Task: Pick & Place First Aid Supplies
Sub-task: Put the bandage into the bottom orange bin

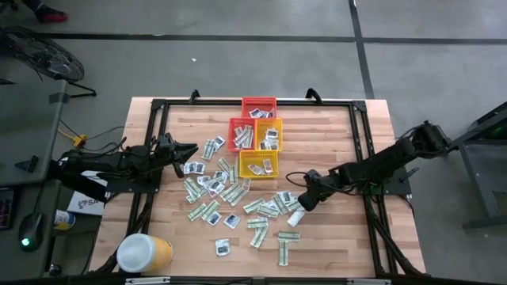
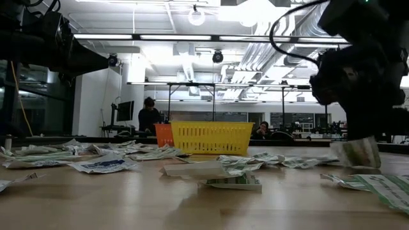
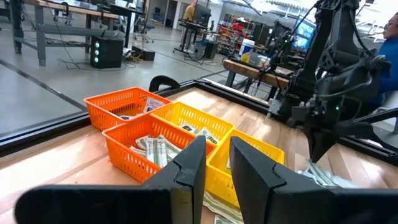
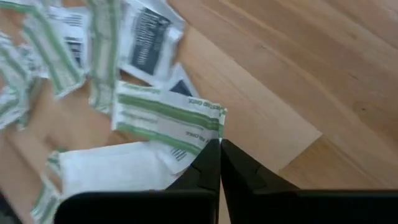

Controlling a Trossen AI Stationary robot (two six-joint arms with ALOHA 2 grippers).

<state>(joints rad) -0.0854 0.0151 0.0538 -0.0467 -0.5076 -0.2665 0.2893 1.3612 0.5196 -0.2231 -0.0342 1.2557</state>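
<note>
Many first aid supplies, small flat green-and-white and white packets (image 1: 230, 194), lie flat and scattered on the wooden table (image 1: 333, 253). Some lie in the red (image 1: 259, 105), orange (image 1: 242, 133) and yellow (image 1: 259, 164) baskets. My right gripper (image 1: 298, 209) slants down over the right part of the scatter, shut on the edge of one packet (image 2: 358, 153). My left gripper (image 1: 190, 150) waits level at the table's left, fingers (image 3: 193, 163) a little apart with nothing between them, pointing toward the baskets. My right gripper pinches a green-and-white packet by its corner (image 4: 210, 132), only at the fingertips, coming from above and slanting down from the table's right. In the low view the packet stands on edge below the fingers, its lower edge (image 2: 361, 167) at the table top.
A yellow tub with a white lid (image 1: 142, 253) stands at the near left corner. A black frame (image 1: 360, 127) runs around the table top. Bare wood lies near the front edge and at the right. People sit in the room behind the table.
</note>
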